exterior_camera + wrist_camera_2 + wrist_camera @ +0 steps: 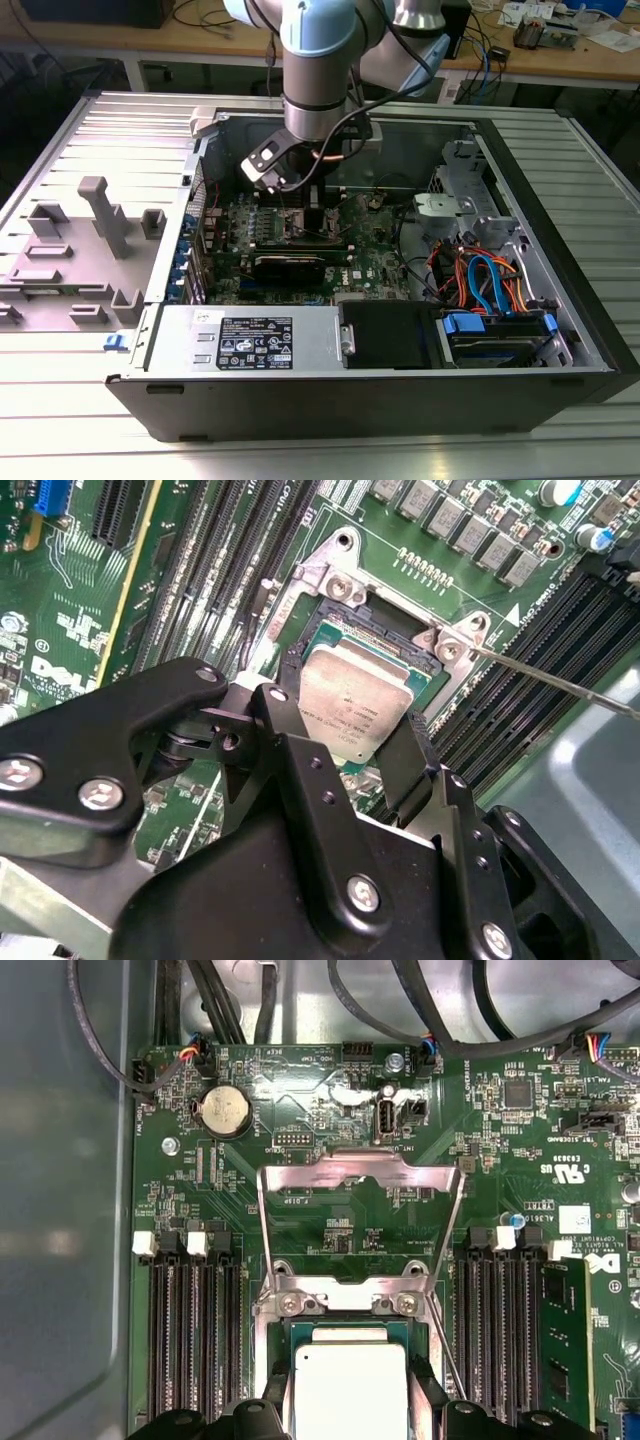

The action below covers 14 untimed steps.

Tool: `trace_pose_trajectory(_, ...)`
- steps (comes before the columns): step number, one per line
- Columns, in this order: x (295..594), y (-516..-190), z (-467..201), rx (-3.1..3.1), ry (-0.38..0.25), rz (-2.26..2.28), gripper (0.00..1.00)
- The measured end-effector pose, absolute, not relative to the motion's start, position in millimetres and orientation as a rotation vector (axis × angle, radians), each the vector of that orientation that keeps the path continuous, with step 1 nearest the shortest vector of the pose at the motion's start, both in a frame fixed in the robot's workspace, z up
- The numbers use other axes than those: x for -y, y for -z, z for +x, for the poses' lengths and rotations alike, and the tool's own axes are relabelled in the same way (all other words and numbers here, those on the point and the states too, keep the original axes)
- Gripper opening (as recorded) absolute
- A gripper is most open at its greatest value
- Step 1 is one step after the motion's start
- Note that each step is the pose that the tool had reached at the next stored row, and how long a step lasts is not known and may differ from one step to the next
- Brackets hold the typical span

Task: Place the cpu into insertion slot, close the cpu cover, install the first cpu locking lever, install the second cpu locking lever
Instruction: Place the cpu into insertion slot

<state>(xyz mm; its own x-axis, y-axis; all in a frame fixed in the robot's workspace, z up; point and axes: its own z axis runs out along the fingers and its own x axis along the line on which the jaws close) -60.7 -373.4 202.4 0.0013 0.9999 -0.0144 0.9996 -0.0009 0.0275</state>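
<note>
In both wrist views the cpu (350,700) (350,1385), a small square chip with a silvery top, lies level in or just over the insertion slot (335,580) (300,1303) on the green board. My gripper (345,748) (350,1408) is right above it, its black fingers (290,745) hugging two opposite sides of the chip. The cpu cover (360,1165), a silvery frame with a large window, is swung back open beyond the socket. A thin wire locking lever (560,685) stands free beside the socket. In the exterior view the gripper (303,212) reaches down into the computer case.
Long black memory slots (195,1340) (500,1330) flank the socket on both sides. A coin battery (222,1112) and cables (200,1000) lie past the open cover. In the exterior view the case wall (560,250), drive bay (500,330) and power supply (250,340) surround the board.
</note>
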Motion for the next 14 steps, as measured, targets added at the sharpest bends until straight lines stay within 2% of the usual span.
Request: trace_pose_trajectory(14,375.0,-201.4,-62.1,-2.200,-0.014,2.201,0.55)
